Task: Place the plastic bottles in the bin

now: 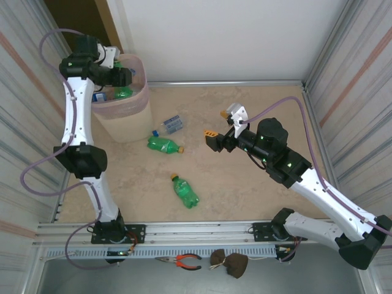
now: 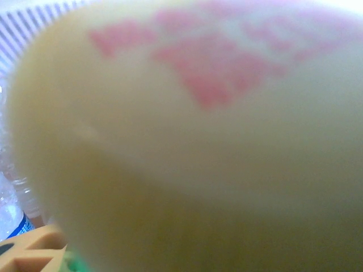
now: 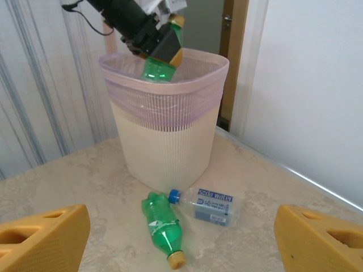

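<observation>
The beige bin (image 1: 125,119), lined with a pink bag, stands at the far left (image 3: 164,141). Over its opening my left gripper (image 1: 121,82) (image 3: 161,54) is shut on a green bottle (image 3: 159,71) that tilts with its yellow cap up. On the table lie a clear blue-labelled water bottle (image 1: 173,124) (image 3: 210,205), a green bottle (image 1: 164,144) (image 3: 164,229) beside it, and another green bottle (image 1: 185,190) nearer the front. My right gripper (image 1: 211,138) (image 3: 181,249) hovers open, right of the first two bottles, with nothing between its yellow fingers (image 3: 42,238).
A blurred cream surface with pink print (image 2: 215,113) lies right before the left wrist camera; what it is I cannot tell. A blue-labelled bottle (image 1: 98,97) shows inside the bin. Corrugated walls close both sides. Pliers (image 1: 184,262) lie below the front rail.
</observation>
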Controlling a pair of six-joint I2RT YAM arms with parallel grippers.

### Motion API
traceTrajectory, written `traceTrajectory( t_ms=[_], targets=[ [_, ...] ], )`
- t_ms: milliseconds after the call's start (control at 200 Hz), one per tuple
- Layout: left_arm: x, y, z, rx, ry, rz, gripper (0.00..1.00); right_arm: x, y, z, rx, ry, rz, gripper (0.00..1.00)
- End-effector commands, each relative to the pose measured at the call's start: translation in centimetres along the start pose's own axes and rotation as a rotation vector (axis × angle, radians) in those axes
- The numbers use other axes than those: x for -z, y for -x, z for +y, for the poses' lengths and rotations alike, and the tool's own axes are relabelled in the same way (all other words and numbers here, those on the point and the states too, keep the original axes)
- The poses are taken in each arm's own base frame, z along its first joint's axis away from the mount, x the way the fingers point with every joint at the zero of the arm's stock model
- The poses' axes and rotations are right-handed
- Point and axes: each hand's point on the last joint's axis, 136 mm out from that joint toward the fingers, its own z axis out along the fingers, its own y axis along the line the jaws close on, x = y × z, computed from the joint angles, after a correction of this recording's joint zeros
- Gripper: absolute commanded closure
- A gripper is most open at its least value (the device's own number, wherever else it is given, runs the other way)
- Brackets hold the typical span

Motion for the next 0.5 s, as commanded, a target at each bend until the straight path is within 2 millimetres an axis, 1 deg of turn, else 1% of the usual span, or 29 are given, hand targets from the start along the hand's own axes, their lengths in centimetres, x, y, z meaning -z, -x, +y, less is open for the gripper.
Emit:
traceTrajectory(
  t_ms=[0,165,200,205,220,301,391,496],
  targets=[
    [-0.7,-1.4,1.3,-0.022,0.050,0.068,0.42,0.7,1.9,-0.1,0.019,-0.015,-0.045,0.16],
    [-3.4,-3.5,2.0,-0.015,0.049,0.169,0.41,0.6,1.6,-0.2,0.014,-0.018,-0.040,0.17],
    [-3.4,-3.7,2.0,-0.016,0.047,0.178,0.40,0.6,1.5,-0.2,0.012,-0.020,-0.039,0.17],
    [-4.0,-4.0,2.2,-0.011,0.046,0.193,0.40,0.6,1.5,-0.2,0.012,-0.019,-0.039,0.17],
    [-4.8,-4.5,2.3,-0.008,0.041,0.213,0.40,0.6,1.4,-0.3,0.013,-0.021,-0.039,0.17],
    [-6.3,-5.6,2.5,-0.005,0.026,0.264,0.38,0.6,1.4,-0.3,0.011,-0.022,-0.039,0.17],
    [-7.5,-6.6,2.8,0.002,0.022,0.308,0.37,0.7,1.3,-0.3,0.010,-0.024,-0.039,0.17],
    [-8.5,-7.2,2.9,0.014,0.010,0.330,0.34,0.6,1.2,-0.3,0.012,-0.025,-0.036,0.17]
  ],
)
